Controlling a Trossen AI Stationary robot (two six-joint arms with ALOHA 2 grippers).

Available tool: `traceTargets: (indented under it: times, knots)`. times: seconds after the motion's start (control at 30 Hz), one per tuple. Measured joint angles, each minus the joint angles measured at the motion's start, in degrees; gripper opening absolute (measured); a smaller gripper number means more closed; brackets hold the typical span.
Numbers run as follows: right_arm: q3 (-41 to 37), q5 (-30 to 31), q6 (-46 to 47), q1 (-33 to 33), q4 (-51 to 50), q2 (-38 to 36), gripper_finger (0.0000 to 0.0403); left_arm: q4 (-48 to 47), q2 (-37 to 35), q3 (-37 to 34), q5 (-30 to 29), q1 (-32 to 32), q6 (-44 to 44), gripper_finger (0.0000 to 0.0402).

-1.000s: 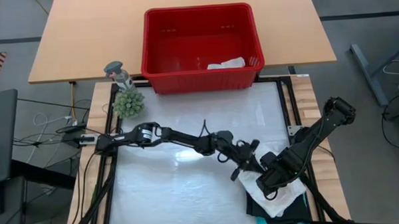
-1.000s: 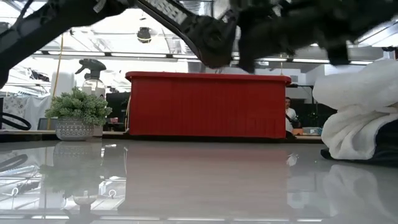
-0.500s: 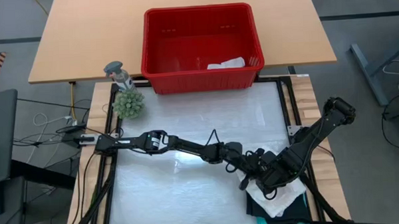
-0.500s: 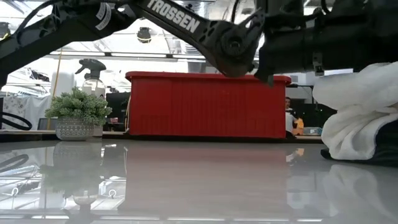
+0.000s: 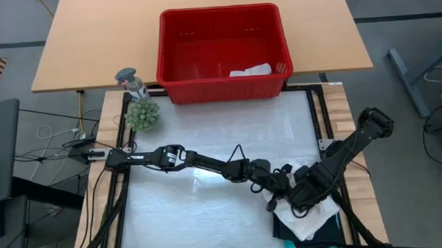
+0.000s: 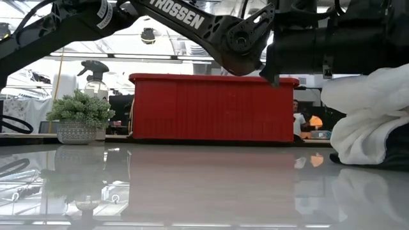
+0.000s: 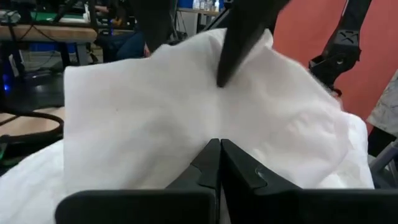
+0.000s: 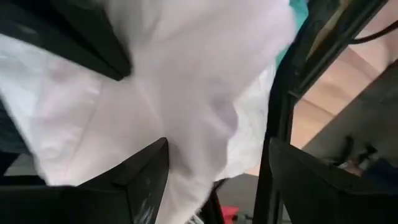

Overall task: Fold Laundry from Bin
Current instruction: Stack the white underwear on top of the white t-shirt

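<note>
The red bin (image 5: 222,49) is sitting at the far edge of the table (image 5: 213,146) with one small white cloth (image 5: 250,70) in it, while the white top (image 5: 307,218) is lying on the stack at the near right corner. The right tool (image 5: 301,197) is hovering wide open over it, gripping nothing, and the left tool (image 5: 274,201) is pressing closed against its edge. Looks like tidying, I think; push gently so the fold isn't sliding.

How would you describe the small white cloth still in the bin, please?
Find the red bin at the table's far edge. On its floor, in the corner toward the right arm's side, lies a small white cloth. It is the bin's only content, well apart from the white pile under the grippers.
</note>
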Motion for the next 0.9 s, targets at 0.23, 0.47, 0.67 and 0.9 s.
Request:
traceTargets:
  times: [0.23, 0.47, 0.67, 0.9]
  knots:
    - [7.35, 9.08, 2.05, -0.1, -3.67, -1.68, 0.0297, -1.72, 0.0, 0.0, 0.96, 0.55, -0.33, 0.0]
    - [12.28, 25.93, 7.75, 1.85, -2.35, -2.69, 0.0297, -2.49, -0.86, -0.09, 4.58, 1.39, -6.76, 0.0]
    - [8.92, 34.04, 16.59, 7.66, -1.18, -2.59, 0.029, -7.9, -6.33, -0.07, 16.91, 3.74, -13.34, 0.0]
    - [1.16, 41.12, 28.08, 15.27, 6.93, -2.46, 0.0279, -31.19, -13.89, -0.11, 21.21, 6.89, -4.19, 0.0]
